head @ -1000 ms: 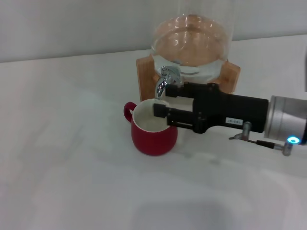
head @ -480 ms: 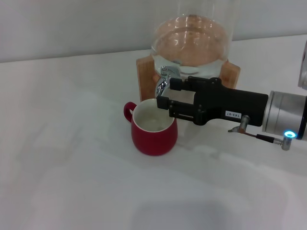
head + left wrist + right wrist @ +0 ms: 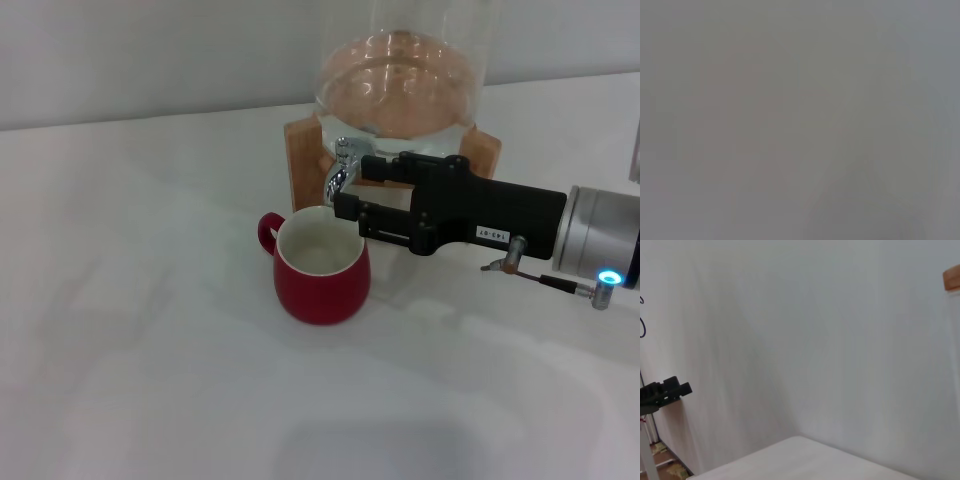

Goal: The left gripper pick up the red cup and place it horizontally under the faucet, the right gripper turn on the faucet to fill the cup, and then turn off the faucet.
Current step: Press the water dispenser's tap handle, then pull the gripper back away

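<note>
Head view: cup [image 3: 321, 266] sits upright on the counter [image 3: 150, 330] under the faucet [image 3: 344, 165] — placing done. Right hand [image 3: 348, 192], jaws parted, reaches the faucet; filling and shutoff remain. Wrist views: nothing of the task; left hand seen in the right one.

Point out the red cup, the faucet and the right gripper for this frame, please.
red cup [image 3: 322, 290], head view, on the red outer wall below the rim.
faucet [image 3: 342, 166], head view, on the chrome spout by the top lever.
right gripper [image 3: 350, 190], head view, midway between its two black fingertips.
</note>
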Robot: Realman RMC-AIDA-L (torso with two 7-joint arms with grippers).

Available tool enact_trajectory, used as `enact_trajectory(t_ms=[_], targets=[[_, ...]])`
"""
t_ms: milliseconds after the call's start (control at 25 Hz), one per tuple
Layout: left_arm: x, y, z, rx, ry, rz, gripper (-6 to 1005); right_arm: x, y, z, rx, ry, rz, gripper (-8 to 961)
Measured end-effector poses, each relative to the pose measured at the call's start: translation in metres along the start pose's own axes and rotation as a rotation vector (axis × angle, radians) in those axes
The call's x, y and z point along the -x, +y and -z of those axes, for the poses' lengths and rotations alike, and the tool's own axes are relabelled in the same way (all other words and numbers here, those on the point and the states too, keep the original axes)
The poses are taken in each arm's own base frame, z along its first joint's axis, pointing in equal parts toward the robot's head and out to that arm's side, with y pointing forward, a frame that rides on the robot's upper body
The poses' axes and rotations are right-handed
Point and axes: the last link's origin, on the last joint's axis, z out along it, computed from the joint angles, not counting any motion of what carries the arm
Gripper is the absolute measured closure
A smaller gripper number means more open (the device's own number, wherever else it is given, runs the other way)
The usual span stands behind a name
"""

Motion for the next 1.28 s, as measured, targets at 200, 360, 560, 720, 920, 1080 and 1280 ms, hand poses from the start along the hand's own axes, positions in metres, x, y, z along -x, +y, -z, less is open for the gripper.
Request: enact_trajectory(t_ms=[200,360,560,720,920,1080,1280], targets=[[0.0,0.001,0.003,-0.001,-0.001,0.002,189,0.001,0.0,0.0,-0.004,-0.012,0.013,322],[-0.001,0.002,0.005,0.001,0.008,0.001,189,0.001,-0.001,-0.001,-0.013,-0.011,0.02,322],[-0.003,0.003,0.007,0.006,0.021,0.001,190,0.0,-0.004,-0.001,-0.033,-0.007,0.029,323],[-0.003,0.003,0.008,0.006,0.021,0.001,190,-0.001,-0.005,0.0,-0.046,-0.005,0.029,323],[-0.003,0.003,0.008,0.005,0.021,0.001,191,0.0,-0.001,0.002,-0.014,-0.01,0.027,322],[-0.002,0.003,0.008,0.005,0.021,0.001,191,0.006,0.007,0.013,0.06,-0.055,0.001,322],[0.0,0.003,0.009,0.001,0.022,0.009,192,0.008,0.001,0.035,0.046,-0.089,-0.012,322]])
